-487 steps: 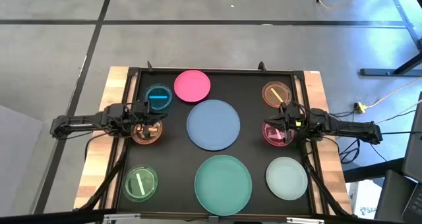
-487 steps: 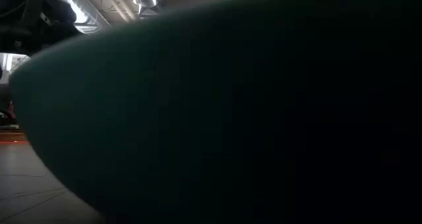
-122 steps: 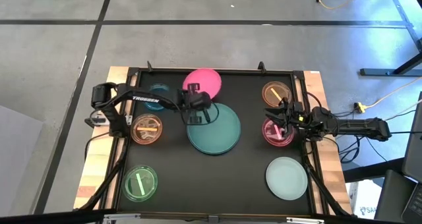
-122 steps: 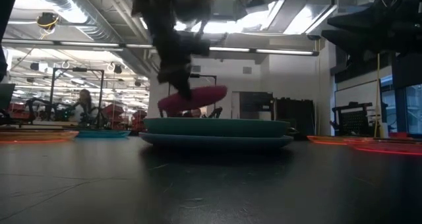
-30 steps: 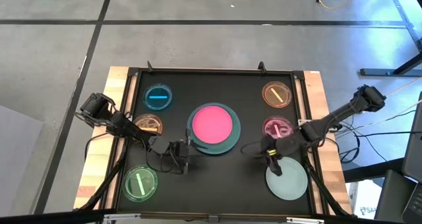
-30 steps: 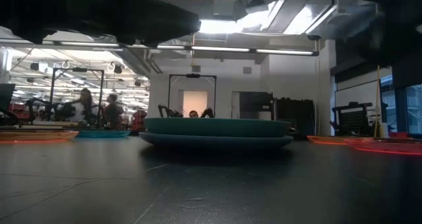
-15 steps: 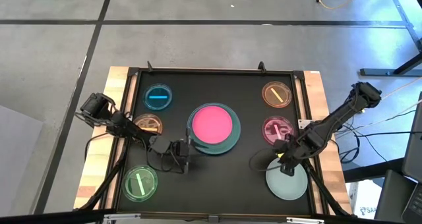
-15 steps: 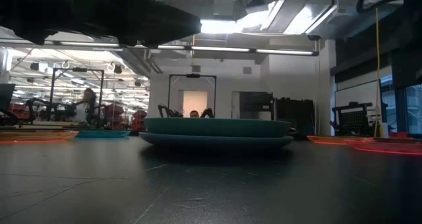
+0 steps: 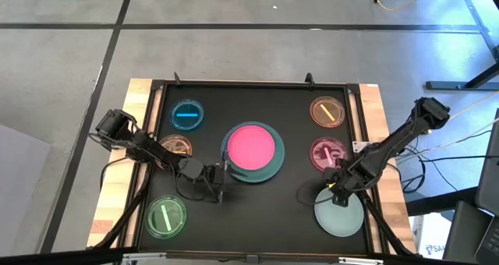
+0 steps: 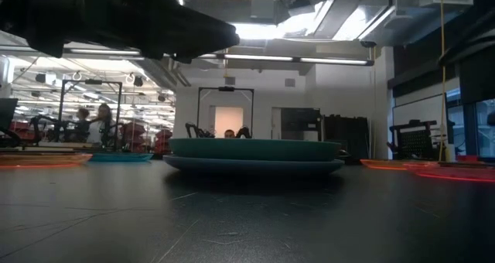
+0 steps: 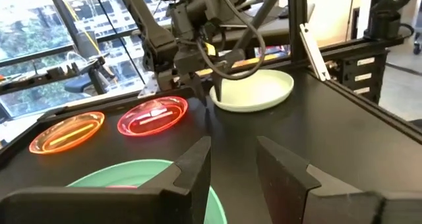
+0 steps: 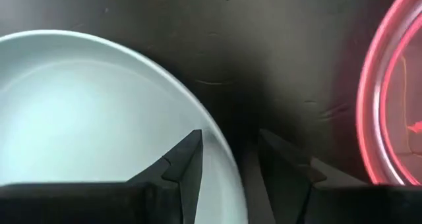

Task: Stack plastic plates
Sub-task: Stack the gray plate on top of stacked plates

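your right end effector hangs in the lower right of the high view, fingers apart, straddling the upper-left rim of the pale-mint plate on the worktop. the pink-topped stack lies up and left of it. your left end effector waits unclenched below the stack.

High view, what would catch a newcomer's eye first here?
The pink plate in the table's middle, sitting on the teal plate of a stack. Next, the right gripper, open, low over the edge of the pale-mint plate at the front right, while the left gripper waits open beside the stack.
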